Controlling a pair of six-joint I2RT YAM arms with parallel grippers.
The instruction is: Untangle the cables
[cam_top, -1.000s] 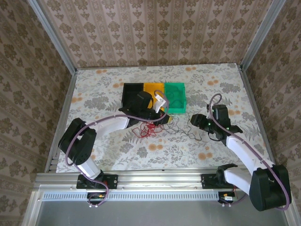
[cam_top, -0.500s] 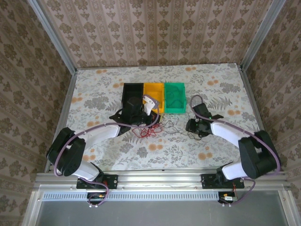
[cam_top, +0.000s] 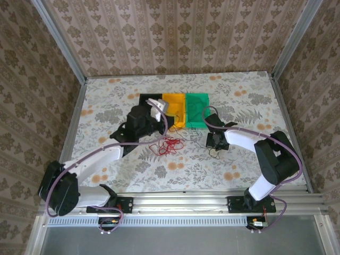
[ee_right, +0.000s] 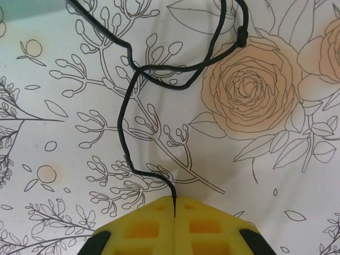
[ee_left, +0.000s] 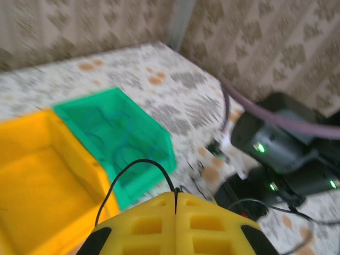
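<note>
Stretched further out than a second ago, the left arm has carried the left gripper (ee_left: 175, 197) back toward the bins, while the right gripper (ee_right: 174, 201) has come down to the table, close to where it was. The red cable (cam_top: 169, 144) lies about where it did, a small squiggly knot on the floral table (cam_top: 239, 90) between the two grippers.

Both pairs of yellow fingers are pressed together, each pinching a black cable (ee_right: 127, 138) at the seam. In the right wrist view the wire leaves the pinch and runs away from the gripper in sharp kinks along the table, then bends into a wide loop that crosses to the right at the top. In the left wrist view the black wire arches up out of the closed fingers, curves left and drops back beside them. From above its thin run across the table is too faint to trace.

Just beyond the left gripper sit the orange bin (ee_left: 37, 175) and the green bin side by side, touching, with the black bin (cam_top: 146, 99) on the far left partly under the arm. Faint loops of a bluish cable (ee_left: 139, 150) lie inside the green bin. The right arm (ee_left: 276, 149), dark with green lights, stands just past the green bin.
</note>
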